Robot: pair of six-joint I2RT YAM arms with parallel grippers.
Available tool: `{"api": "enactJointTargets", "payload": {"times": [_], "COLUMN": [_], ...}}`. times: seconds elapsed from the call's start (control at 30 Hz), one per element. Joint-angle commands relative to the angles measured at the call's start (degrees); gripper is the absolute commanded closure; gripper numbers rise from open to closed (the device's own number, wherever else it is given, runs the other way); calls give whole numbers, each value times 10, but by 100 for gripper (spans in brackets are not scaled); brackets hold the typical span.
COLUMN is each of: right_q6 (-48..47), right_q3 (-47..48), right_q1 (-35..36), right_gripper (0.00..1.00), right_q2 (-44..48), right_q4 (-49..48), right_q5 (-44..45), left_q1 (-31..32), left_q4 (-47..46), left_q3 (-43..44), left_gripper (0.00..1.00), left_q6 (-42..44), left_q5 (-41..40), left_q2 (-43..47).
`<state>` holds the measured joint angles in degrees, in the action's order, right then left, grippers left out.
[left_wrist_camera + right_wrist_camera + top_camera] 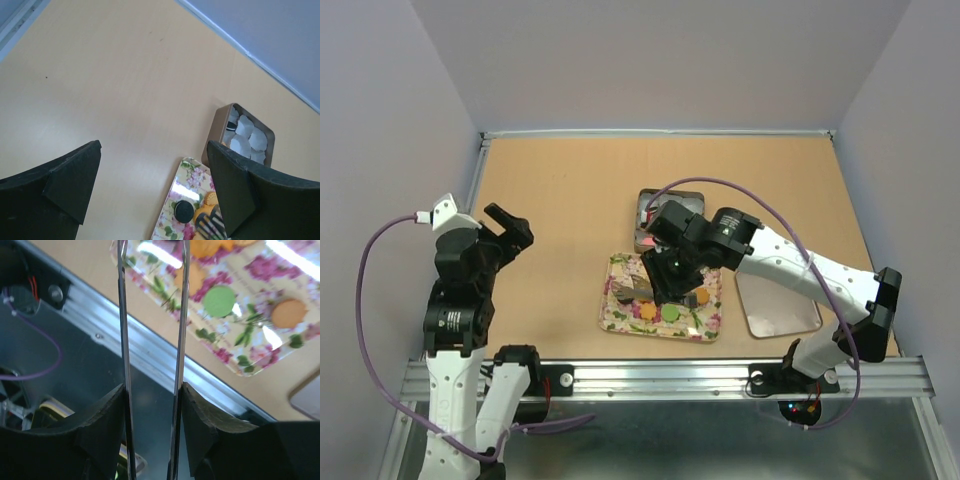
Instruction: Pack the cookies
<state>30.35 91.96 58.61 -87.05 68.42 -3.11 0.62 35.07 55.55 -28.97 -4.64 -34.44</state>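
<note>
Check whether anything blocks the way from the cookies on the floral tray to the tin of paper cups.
Nothing visible does. In the left wrist view only bare table lies between the floral tray with the cookies and the open tin. From above, the right arm hangs over that gap and hides part of it.

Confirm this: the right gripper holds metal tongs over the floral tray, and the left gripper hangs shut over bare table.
Wrong on one point: the left gripper is open, fingers wide apart, as the left wrist view shows. The right gripper does hold metal tongs over the floral tray.
</note>
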Motion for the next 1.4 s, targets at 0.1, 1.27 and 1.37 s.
{"api": "enactJointTargets", "payload": {"times": [0.1,1.27,1.37], "right_q6": [12,-34,-39], "right_q3": [-38,1,8], "right_q1": [38,48,49], "right_gripper": [49,46,46], "right_q2": [11,-95,-108], "right_q4": [-51,-29,-22], "right_q5": [-35,29,43], "left_q1": [-2,-2,-2], "left_q4": [-57,14,11], "left_q3": [-30,-41,-46], "left_gripper": [1,2,1], "left_q6": [-4,8,6], "left_q5": [-34,4,4], "left_q2": [82,194,197]}}
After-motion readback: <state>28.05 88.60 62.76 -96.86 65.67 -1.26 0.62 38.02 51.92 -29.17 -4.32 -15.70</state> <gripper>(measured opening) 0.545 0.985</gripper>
